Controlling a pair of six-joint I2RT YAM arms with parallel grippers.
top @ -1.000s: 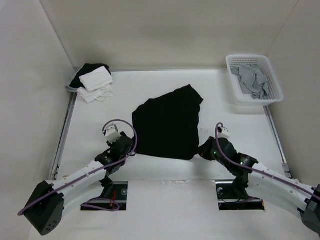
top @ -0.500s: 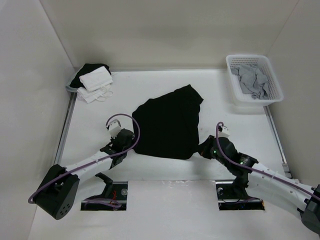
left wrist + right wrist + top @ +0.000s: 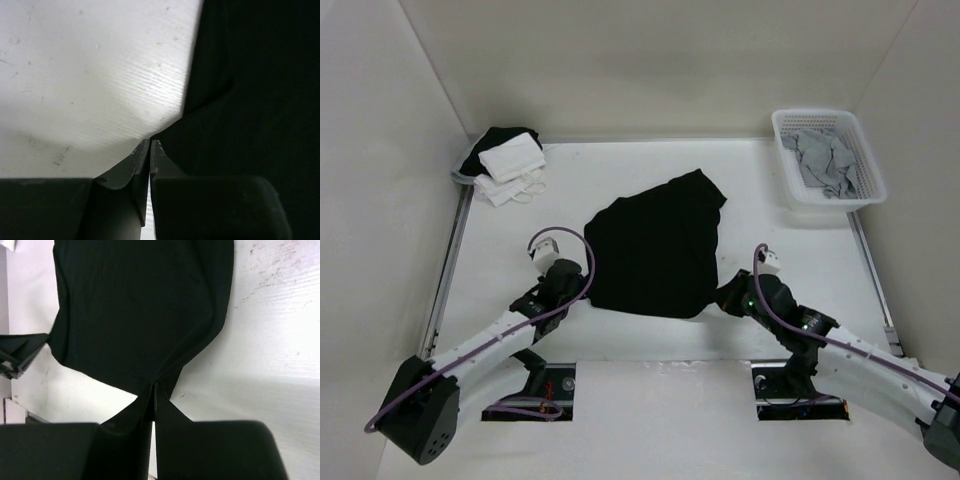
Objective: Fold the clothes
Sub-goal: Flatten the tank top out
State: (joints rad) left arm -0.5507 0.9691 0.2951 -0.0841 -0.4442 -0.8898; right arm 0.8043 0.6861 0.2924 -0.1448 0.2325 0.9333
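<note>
The clothes, a plain black T-shirt (image 3: 655,245), lie spread mid-table in a rough four-cornered shape. My left gripper (image 3: 582,288) is at its near left corner. In the left wrist view the left gripper (image 3: 150,142) is shut, with the shirt (image 3: 260,100) edge drawn in to its tips. My right gripper (image 3: 720,298) is at the near right corner. In the right wrist view the right gripper (image 3: 154,385) is shut on the shirt (image 3: 140,305), and creases run from the cloth into the tips. The left fingers (image 3: 20,352) show there at the near left corner.
A white basket (image 3: 825,203) holding a light grey garment (image 3: 825,160) stands at the back right. White cloths (image 3: 510,165) on black cloth lie in the back left corner. White walls close in the back and both sides.
My left gripper moved in to the shirt's near left corner and closed from open to shut. The right gripper stayed shut at the near right corner. The shirt barely shifted.
</note>
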